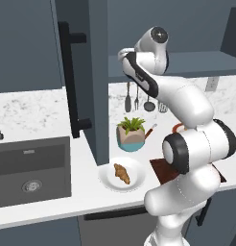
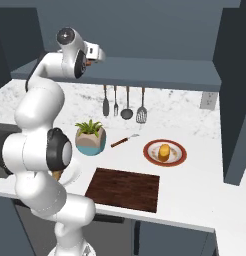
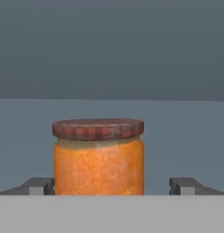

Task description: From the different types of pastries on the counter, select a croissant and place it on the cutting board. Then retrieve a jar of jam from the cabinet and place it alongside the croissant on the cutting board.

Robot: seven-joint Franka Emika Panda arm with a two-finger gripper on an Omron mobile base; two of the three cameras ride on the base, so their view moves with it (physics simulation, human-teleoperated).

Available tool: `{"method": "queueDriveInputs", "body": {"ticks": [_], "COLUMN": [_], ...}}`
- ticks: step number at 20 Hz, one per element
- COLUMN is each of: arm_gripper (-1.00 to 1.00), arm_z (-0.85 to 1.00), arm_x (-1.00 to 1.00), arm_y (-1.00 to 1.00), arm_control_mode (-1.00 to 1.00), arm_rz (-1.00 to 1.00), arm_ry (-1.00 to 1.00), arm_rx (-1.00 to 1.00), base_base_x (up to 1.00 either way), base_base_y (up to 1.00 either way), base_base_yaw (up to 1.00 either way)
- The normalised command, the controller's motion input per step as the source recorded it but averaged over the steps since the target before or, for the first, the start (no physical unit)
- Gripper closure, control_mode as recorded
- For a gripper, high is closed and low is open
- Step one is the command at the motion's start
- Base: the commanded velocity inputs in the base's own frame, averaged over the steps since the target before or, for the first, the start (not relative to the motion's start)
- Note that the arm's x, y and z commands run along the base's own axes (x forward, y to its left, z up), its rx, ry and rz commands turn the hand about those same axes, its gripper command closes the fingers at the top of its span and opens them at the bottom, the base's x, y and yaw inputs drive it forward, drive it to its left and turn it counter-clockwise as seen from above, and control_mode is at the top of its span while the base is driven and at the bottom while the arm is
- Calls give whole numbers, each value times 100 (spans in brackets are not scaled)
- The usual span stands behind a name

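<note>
Standing upright, lid up, the jar of jam sits between the wide-open, empty hand.

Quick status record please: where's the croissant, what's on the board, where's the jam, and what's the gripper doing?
croissant: on the round white plate, not on the board
cutting board: bare, on the counter right of the white plate
jar of jam: upright on the cabinet shelf, lid on
gripper: open, one fingertip either side of the jar, not closed on it
yellow-orange bun: on a red-rimmed plate behind the board
plant pot: on the counter behind the board
</note>
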Motion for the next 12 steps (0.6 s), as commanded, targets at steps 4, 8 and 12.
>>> {"method": "queueDriveInputs", "body": {"ticks": [4, 8, 12], "arm_gripper": [100, 100, 100], "arm_z": [-16, -8, -1], "arm_x": [0, 0, 0], "arm_y": [7, 1, 0], "arm_control_mode": [-100, -100, -100], "arm_rz": [0, 0, 0], "arm_ry": [2, 0, 1], "arm_rx": [0, 0, 0], "base_base_x": [0, 0, 0], "base_base_y": [0, 0, 0], "base_base_yaw": [0, 0, 0]}}
